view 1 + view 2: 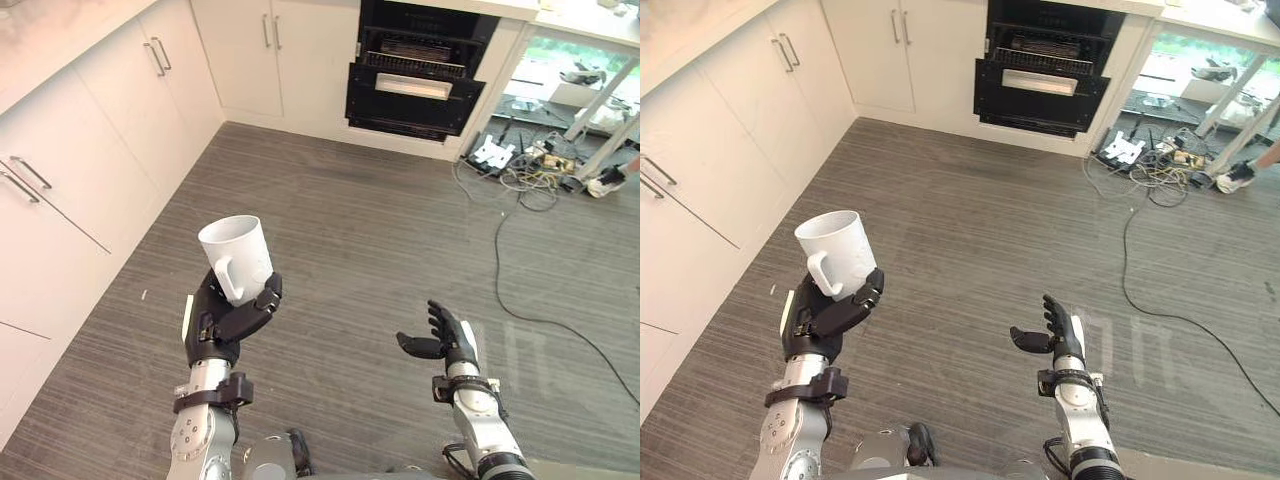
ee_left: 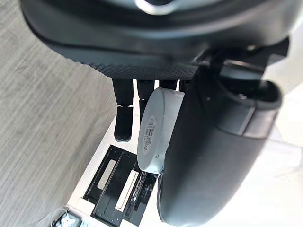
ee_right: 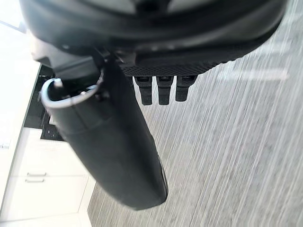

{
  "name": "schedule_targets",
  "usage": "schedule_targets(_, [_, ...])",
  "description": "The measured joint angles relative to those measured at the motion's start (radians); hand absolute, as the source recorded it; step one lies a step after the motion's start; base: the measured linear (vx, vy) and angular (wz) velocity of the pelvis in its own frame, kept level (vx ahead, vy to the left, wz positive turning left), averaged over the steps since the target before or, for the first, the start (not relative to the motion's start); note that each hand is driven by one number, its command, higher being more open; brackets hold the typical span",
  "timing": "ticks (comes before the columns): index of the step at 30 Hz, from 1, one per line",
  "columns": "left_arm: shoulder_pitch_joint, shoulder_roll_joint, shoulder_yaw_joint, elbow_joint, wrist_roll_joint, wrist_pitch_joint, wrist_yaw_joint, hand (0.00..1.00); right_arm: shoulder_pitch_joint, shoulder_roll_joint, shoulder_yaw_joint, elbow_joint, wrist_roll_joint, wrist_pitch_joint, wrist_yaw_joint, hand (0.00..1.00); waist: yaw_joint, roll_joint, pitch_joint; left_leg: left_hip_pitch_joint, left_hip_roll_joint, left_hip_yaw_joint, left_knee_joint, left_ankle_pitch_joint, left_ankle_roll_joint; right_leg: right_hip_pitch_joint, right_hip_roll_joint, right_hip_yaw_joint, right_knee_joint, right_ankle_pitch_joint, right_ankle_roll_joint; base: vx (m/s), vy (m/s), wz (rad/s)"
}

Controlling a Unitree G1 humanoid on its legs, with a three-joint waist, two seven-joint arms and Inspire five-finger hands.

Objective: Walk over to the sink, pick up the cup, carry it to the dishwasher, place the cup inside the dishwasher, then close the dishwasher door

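Cup (image 1: 236, 255), 1 white mug, sits mouth up in the left hand (image 1: 225, 315), whose fingers curl round it, at 9 o'clock in the head view. The right hand (image 1: 445, 340) is relaxed and empty at 5. Pickup looks done. The 1 open dishwasher (image 1: 415, 75) stands well apart at 1 o'clock, so carrying, placing and closing remain.

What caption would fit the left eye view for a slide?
Left hand holds a white cup upright over the grey floor; the open dishwasher stands ahead.
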Motion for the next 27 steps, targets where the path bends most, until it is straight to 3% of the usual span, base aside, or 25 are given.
schedule_targets(1, [0.0, 0.003, -0.01, 0.0, 0.0, 0.001, 0.0, 0.3, 0.0, 0.002, 0.0, 0.002, 0.0, 0.001, 0.001, 0.9, -0.009, 0.0, 0.002, 0.011, -0.013, -0.008, 0.0, -0.011, 0.007, -0.041, -0.024, 0.041, 0.094, 0.018, -0.049, 0.33, 0.286, 0.54])
schedule_targets(2, [0.0, 0.02, -0.034, 0.001, 0.0, 0.001, 0.0, 0.3, 0.003, 0.017, 0.0, 0.01, 0.0, 0.007, 0.001, 0.9, -0.034, 0.002, 0.008, 0.049, -0.024, -0.036, -0.009, -0.041, 0.025, -0.129, 0.005, 0.189, 0.264, 0.002, -0.053, 0.32, 0.192, 0.49])
schedule_targets(3, [0.0, 0.03, -0.043, 0.001, 0.0, 0.001, 0.0, 0.3, 0.008, 0.025, 0.0, 0.01, -0.001, 0.008, 0.001, 0.9, -0.04, 0.003, 0.009, 0.068, -0.027, -0.046, -0.021, -0.047, 0.025, -0.156, 0.034, 0.225, 0.297, -0.012, -0.041, 0.35, 0.163, 0.51])
schedule_targets(5, [-0.002, 0.046, -0.063, 0.001, 0.0, 0.001, 0.0, 0.3, 0.016, 0.04, 0.001, 0.009, -0.001, 0.008, 0.002, 0.9, -0.056, 0.006, 0.023, 0.157, -0.044, -0.068, -0.1, -0.041, 0.005, -0.229, 0.111, 0.228, 0.276, -0.053, -0.056, 0.36, 0.108, 0.4])
schedule_targets(7, [-0.025, 0.049, -0.087, 0.007, 0.0, 0.0, 0.0, 0.3, 0.016, 0.036, 0.001, 0.007, -0.001, 0.008, 0.001, 0.9, -0.065, 0.012, 0.033, 0.228, -0.061, -0.086, -0.183, -0.029, -0.017, -0.3, 0.163, 0.18, 0.13, -0.055, -0.055, 0.44, 0.102, 0.41])
schedule_targets(8, [-0.046, 0.053, -0.1, 0.013, 0.001, 0.0, -0.001, 0.3, 0.016, 0.034, 0.001, 0.006, -0.001, 0.008, 0.001, 0.9, -0.069, 0.023, 0.039, 0.276, -0.062, -0.1, -0.229, -0.027, -0.034, -0.333, 0.204, 0.143, -0.033, -0.018, -0.053, 0.52, 0.074, 0.5])
schedule_targets(9, [-0.072, 0.057, -0.109, 0.017, 0.001, 0.0, -0.001, 0.3, 0.016, 0.035, 0.004, 0.0, -0.002, 0.009, 0.001, 0.9, -0.082, 0.033, 0.045, 0.318, -0.059, -0.128, -0.265, -0.035, -0.053, -0.369, 0.248, 0.135, -0.163, 0.08, -0.067, 0.7, 0.068, 0.63])
schedule_targets(10, [-0.088, 0.057, -0.114, 0.023, 0.001, 0.0, -0.001, 0.3, 0.018, 0.034, 0.004, -0.004, -0.002, 0.01, 0.001, 0.9, -0.091, 0.038, 0.046, 0.336, -0.055, -0.146, -0.275, -0.04, -0.062, -0.379, 0.268, 0.142, -0.2, 0.135, -0.073, 0.79, 0.037, 0.75])
schedule_targets(11, [-0.11, 0.057, -0.117, 0.028, 0.001, 0.0, -0.001, 0.3, 0.021, 0.034, 0.009, -0.008, -0.006, 0.014, 0.003, 0.9, -0.098, 0.038, 0.043, 0.364, -0.044, -0.177, -0.267, -0.057, -0.094, -0.38, 0.312, 0.173, -0.26, 0.259, -0.108, 0.85, 0.012, 0.65])
schedule_targets(12, [-0.133, 0.043, -0.117, 0.055, 0.003, -0.001, -0.005, 0.3, 0.029, 0.019, 0.008, -0.021, -0.011, 0.017, 0.006, 0.9, -0.092, 0.082, 0.037, 0.358, 0.002, -0.221, -0.194, -0.075, -0.124, -0.361, 0.35, 0.171, -0.24, 0.285, -0.104, 0.72, 0.009, 0.41])
schedule_targets(13, [-0.14, 0.031, -0.117, 0.059, 0.004, -0.001, -0.005, 0.3, 0.032, 0.019, 0.008, -0.028, -0.011, 0.019, 0.008, 0.9, -0.087, 0.09, 0.038, 0.333, 0.029, -0.227, -0.111, -0.069, -0.136, -0.344, 0.355, 0.168, -0.232, 0.253, -0.109, 0.71, 0.004, 0.15])
schedule_targets(14, [-0.158, 0.021, -0.111, 0.079, 0.004, 0.0, -0.004, 0.3, 0.036, 0.016, 0.008, -0.055, -0.011, 0.02, 0.011, 0.9, -0.083, 0.101, 0.045, 0.252, 0.078, -0.229, 0.131, 0.003, -0.179, -0.295, 0.37, 0.161, -0.22, 0.203, -0.107, 0.71, -0.01, 0.05])
schedule_targets(15, [-0.169, 0.016, -0.111, 0.11, 0.004, 0.005, -0.004, 0.3, 0.055, 0.006, 0.014, -0.08, -0.01, 0.021, 0.01, 0.9, -0.078, 0.108, 0.052, 0.174, 0.139, -0.226, 0.391, 0.168, -0.176, -0.188, 0.398, 0.168, -0.279, 0.181, -0.098, 0.7, -0.018, 0.07])
schedule_targets(16, [-0.165, 0.014, -0.113, 0.115, 0.004, 0.004, -0.004, 0.3, 0.065, 0.004, 0.023, -0.094, -0.01, 0.021, 0.006, 0.9, -0.07, 0.107, 0.054, 0.14, 0.171, -0.214, 0.502, 0.18, -0.169, -0.124, 0.413, 0.178, -0.325, 0.175, -0.092, 0.68, 0.001, -0.09])
schedule_targets(17, [-0.163, 0.021, -0.121, 0.117, 0.004, 0.004, -0.007, 0.3, 0.08, 0.005, 0.026, -0.125, -0.008, 0.018, -0.006, 0.9, -0.05, 0.095, 0.061, 0.078, 0.204, -0.182, 0.649, 0.146, -0.119, -0.006, 0.425, 0.207, -0.409, 0.175, -0.092, 0.53, 0.033, -0.2])
schedule_targets(19, [-0.166, 0.026, -0.123, 0.115, 0.003, 0.001, -0.022, 0.3, 0.064, 0.005, 0.027, -0.139, 0.0, 0.002, -0.024, 0.9, -0.03, 0.064, 0.073, -0.044, 0.201, -0.136, 0.688, 0.085, -0.036, 0.104, 0.397, 0.251, -0.483, 0.168, -0.086, 0.67, 0.143, -0.32])
schedule_targets(21, [-0.169, 0.025, -0.115, 0.11, 0.001, 0.0, -0.024, 0.3, 0.027, 0.001, 0.026, -0.137, 0.002, -0.002, -0.031, 0.9, -0.021, 0.038, 0.086, -0.192, 0.172, -0.129, 0.565, 0.042, -0.043, 0.157, 0.342, 0.273, -0.503, 0.139, -0.047, 0.67, 0.277, -0.41])
schedule_targets(22, [-0.167, 0.025, -0.111, 0.111, 0.001, 0.001, -0.024, 0.3, 0.007, -0.004, 0.025, -0.121, 0.002, -0.008, -0.03, 0.9, -0.005, 0.026, 0.094, -0.276, 0.137, -0.164, 0.324, 0.055, -0.06, 0.186, 0.296, 0.288, -0.503, 0.112, -0.009, 0.43, 0.26, -0.43])
schedule_targets(23, [-0.167, 0.027, -0.11, 0.11, 0.001, 0.001, -0.024, 0.3, 0.005, -0.005, 0.025, -0.116, 0.002, -0.008, -0.031, 0.9, 0.002, 0.024, 0.095, -0.293, 0.113, -0.197, 0.208, 0.084, -0.077, 0.205, 0.274, 0.297, -0.503, 0.092, 0.017, 0.57, 0.408, -0.56])
schedule_targets(24, [-0.159, 0.026, -0.108, 0.107, 0.002, 0.001, -0.023, 0.3, 0.007, -0.01, 0.027, -0.1, 0.002, -0.009, -0.031, 0.9, 0.01, 0.03, 0.093, -0.28, 0.073, -0.267, -0.013, 0.272, -0.089, 0.251, 0.246, 0.322, -0.505, 0.04, 0.086, 0.61, 0.455, -0.26])
schedule_targets(25, [-0.157, 0.041, -0.103, 0.108, 0.002, 0.009, -0.019, 0.3, 0.002, 0.01, 0.043, -0.056, 0.003, -0.002, -0.03, 0.9, -0.004, -0.012, 0.093, -0.249, 0.028, -0.246, 0.002, 0.296, -0.043, 0.299, 0.194, 0.341, -0.527, 0.025, 0.089, 0.61, 0.455, -0.1])
schedule_targets(26, [-0.156, 0.043, -0.097, 0.102, 0.002, 0.01, -0.016, 0.3, 0.004, 0.016, 0.051, -0.053, 0.002, 0.002, -0.026, 0.9, -0.006, -0.021, 0.088, -0.251, 0.014, -0.245, 0.021, 0.272, -0.02, 0.301, 0.187, 0.359, -0.529, 0.032, 0.075, 0.59, 0.396, 0.08])
schedule_targets(27, [-0.155, 0.04, -0.085, 0.089, 0.002, 0.009, -0.014, 0.3, 0.012, 0.027, 0.053, -0.055, 0.001, 0.002, -0.017, 0.9, 0.001, -0.023, 0.088, -0.268, 0.014, -0.245, 0.108, 0.2, 0.005, 0.304, 0.187, 0.373, -0.504, 0.049, 0.064, 0.46, 0.28, -0.02])
